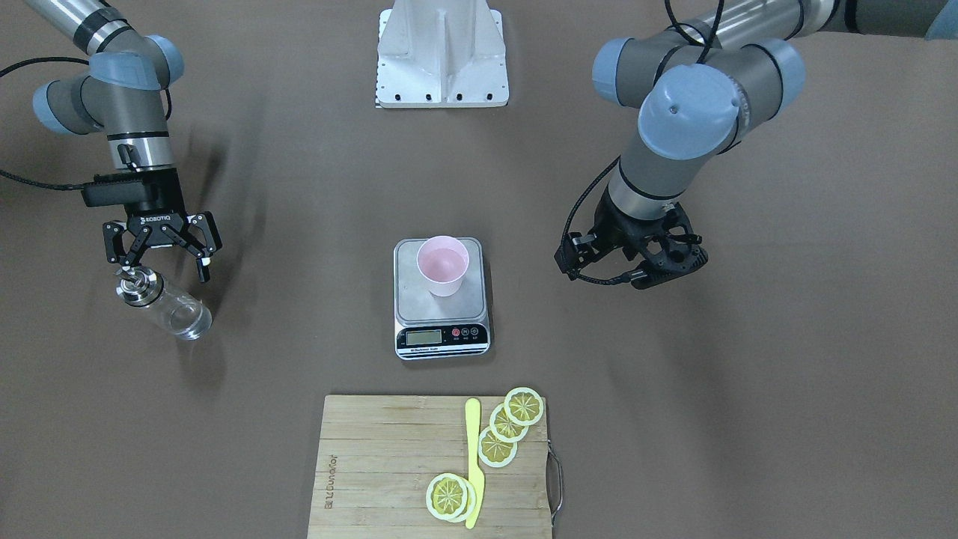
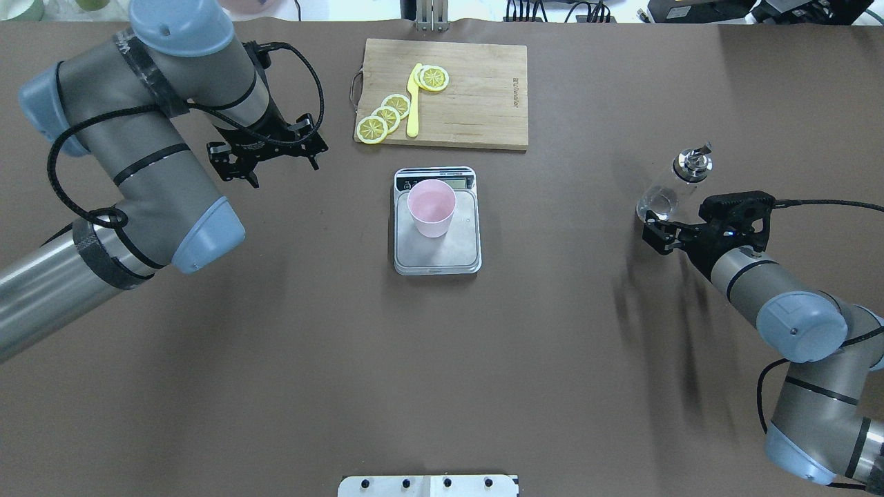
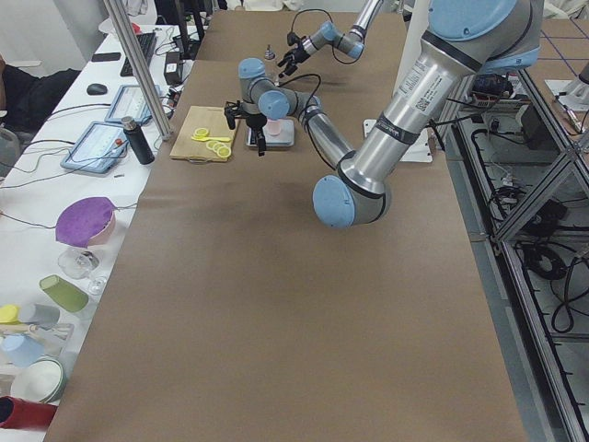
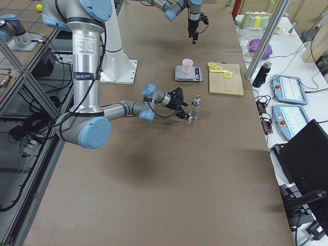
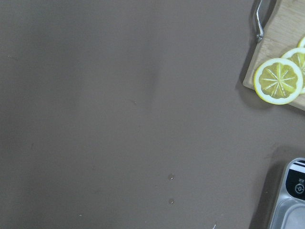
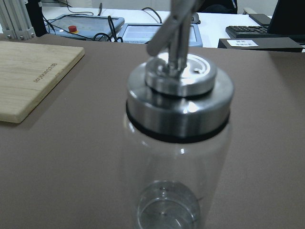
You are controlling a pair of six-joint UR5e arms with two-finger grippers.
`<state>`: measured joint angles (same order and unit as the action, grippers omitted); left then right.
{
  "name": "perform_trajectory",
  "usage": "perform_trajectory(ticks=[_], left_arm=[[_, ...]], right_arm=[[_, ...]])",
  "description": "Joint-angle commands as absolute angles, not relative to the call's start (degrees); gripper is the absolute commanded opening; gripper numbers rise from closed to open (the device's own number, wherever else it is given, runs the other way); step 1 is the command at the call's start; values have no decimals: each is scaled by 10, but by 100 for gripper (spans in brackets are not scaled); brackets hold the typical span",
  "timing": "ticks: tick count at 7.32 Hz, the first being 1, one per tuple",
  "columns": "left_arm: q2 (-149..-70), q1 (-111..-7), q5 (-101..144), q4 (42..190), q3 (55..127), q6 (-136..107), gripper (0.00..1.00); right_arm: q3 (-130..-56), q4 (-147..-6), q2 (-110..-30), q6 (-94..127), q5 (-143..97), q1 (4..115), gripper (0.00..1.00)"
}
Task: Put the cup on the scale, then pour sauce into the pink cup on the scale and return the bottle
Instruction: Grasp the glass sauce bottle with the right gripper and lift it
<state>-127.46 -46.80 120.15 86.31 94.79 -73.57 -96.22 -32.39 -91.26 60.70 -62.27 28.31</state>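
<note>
- Pink plastic: the cup (image 1: 443, 263) stands upright on the brushed platform of the scale (image 1: 416, 303), inside the platform's edges. Whether it holds any liquid cannot be told.
- The scale sits at the centre of the tabletop (image 1: 673, 412), with its display strip facing away from the robot.
- The bottle (image 1: 168, 308) stands upright on the tabletop on the robot's right, well apart from the scale, with its metal pourer cap on top.
- The right claw (image 1: 165, 268) is spread wide on the robot's side of the bottle, level with the glass body. It grips nothing, and contact with the glass cannot be confirmed.
- The left claw (image 2: 268, 157) hangs above bare tabletop on the robot's left of the scale. Its fingers are spread and it is empty.
- A wooden cutting board (image 1: 389, 464) lies beyond the scale. It carries lemon slices (image 1: 509, 427) and a yellow knife (image 1: 473, 457).
</note>
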Motion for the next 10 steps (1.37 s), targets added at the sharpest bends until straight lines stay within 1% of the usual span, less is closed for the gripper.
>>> perform_trajectory(ticks=[1, 3, 5, 7, 9, 10], left_arm=[[-1275, -468, 1201, 863, 947, -736, 99], [-1275, -467, 1201, 863, 947, -737, 99], [-1275, -467, 1201, 863, 947, -737, 99], [-1275, -467, 1201, 863, 945, -737, 99], [-1275, -467, 1197, 863, 945, -737, 99], [-1276, -467, 1197, 863, 945, -737, 99]], right_arm=[[-954, -326, -909, 598, -613, 284, 100], [-928, -325, -888, 594, -603, 288, 100], [-925, -325, -886, 591, -604, 297, 100], [-904, -325, -861, 585, -603, 301, 100], [-901, -323, -857, 586, -603, 302, 100], [-900, -320, -857, 586, -603, 303, 89]])
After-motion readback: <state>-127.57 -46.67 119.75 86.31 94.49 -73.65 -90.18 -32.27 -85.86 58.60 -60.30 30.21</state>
